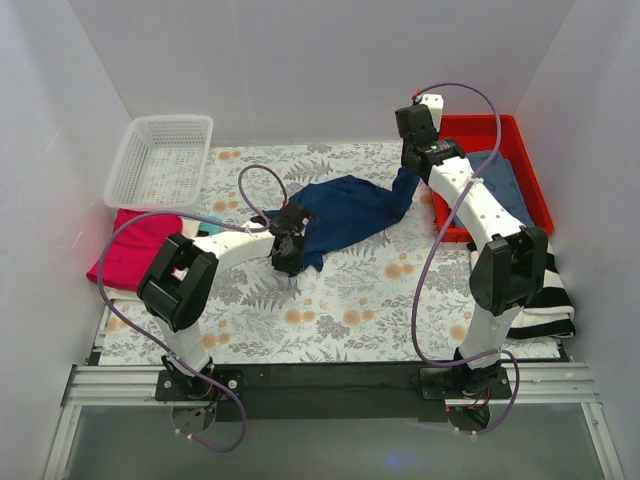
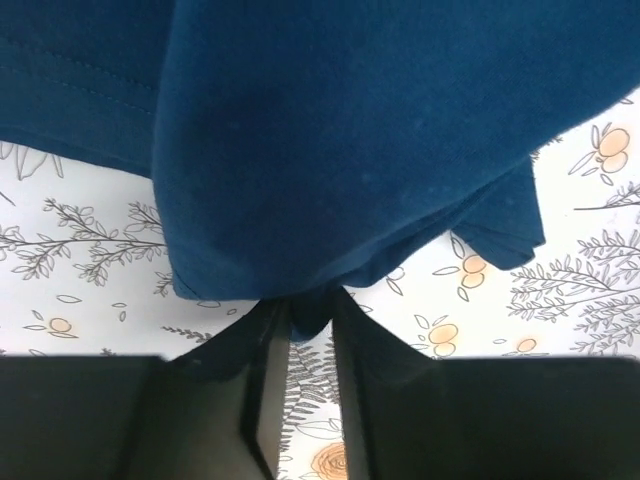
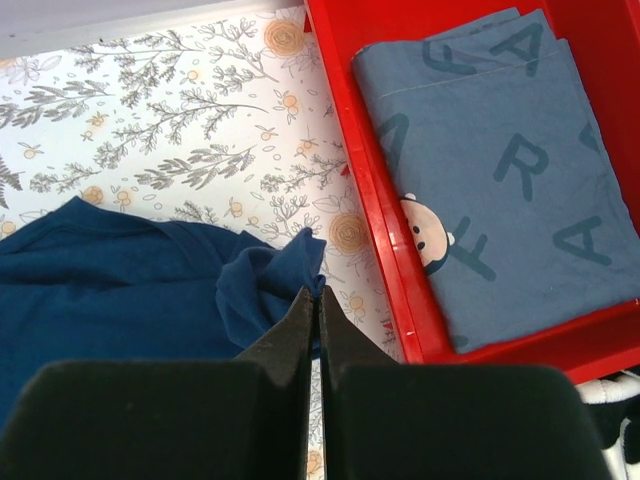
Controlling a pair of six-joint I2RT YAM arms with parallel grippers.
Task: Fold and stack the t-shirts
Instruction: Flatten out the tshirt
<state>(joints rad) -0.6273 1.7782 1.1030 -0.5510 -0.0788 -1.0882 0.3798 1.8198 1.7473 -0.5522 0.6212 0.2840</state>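
Floral table cover [image 1: 350, 310]: your navy t-shirt [image 1: 345, 210] lies crumpled at its centre, spanning between both arms. Red tray [image 1: 500, 122], far right, holds a folded slate-blue lettered tee [image 3: 500, 180]. White basket [image 1: 170, 118] far left, with a pink-red tee [image 1: 125, 255] just in front of it. Striped tee [image 1: 545, 300] by the right arm. Your left gripper [image 2: 305, 315] is pinched on the navy shirt's near fold. Your right gripper [image 3: 312, 300] is clamped on a bunched edge beside the tray.

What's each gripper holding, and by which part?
Both pinch the navy t-shirt: the left gripper a bunched fold at its near-left edge, the right gripper a bunched bit at its right end, beside the red bin.
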